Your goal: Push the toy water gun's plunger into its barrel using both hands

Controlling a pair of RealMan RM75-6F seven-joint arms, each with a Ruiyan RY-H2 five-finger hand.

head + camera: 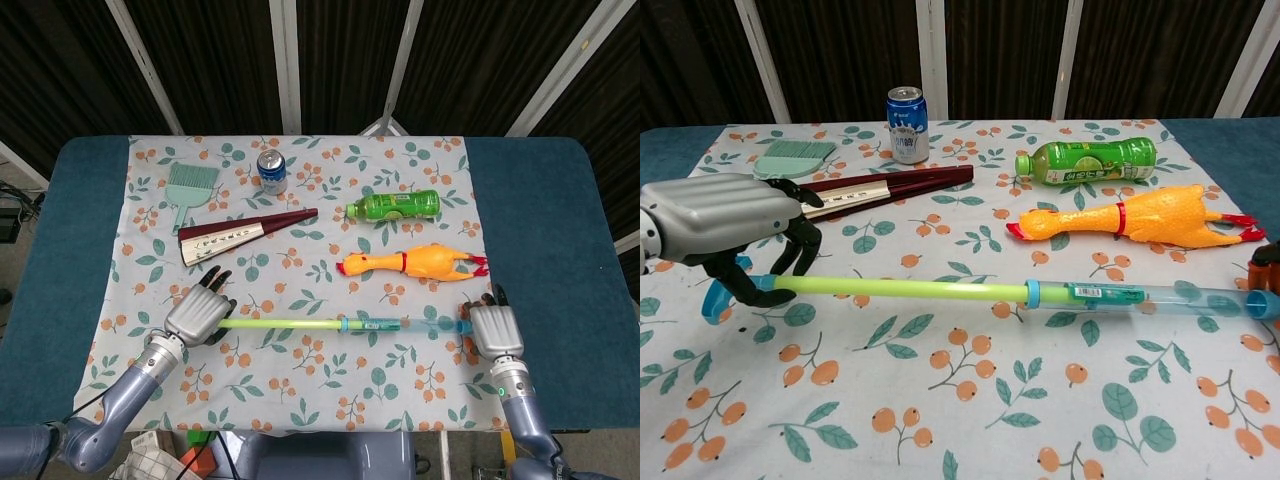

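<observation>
The toy water gun (1060, 292) lies lengthwise across the near part of the flowered cloth (300, 390), its yellow-green plunger rod (910, 288) drawn far out of the clear blue barrel (1160, 296); the left hand (725, 225) curls its dark fingers (800, 245) around the rod's blue handle end (715, 298), clamped on it; the right hand (494, 328) sits at the barrel's far end, touching it, though whether its fingers are closed or spread I cannot tell; beyond the gun lie a rubber chicken (1140, 220), a green bottle (1090, 160), a folded fan (890, 190), a blue can (906, 124) standing upright, and a green brush (795, 155).
</observation>
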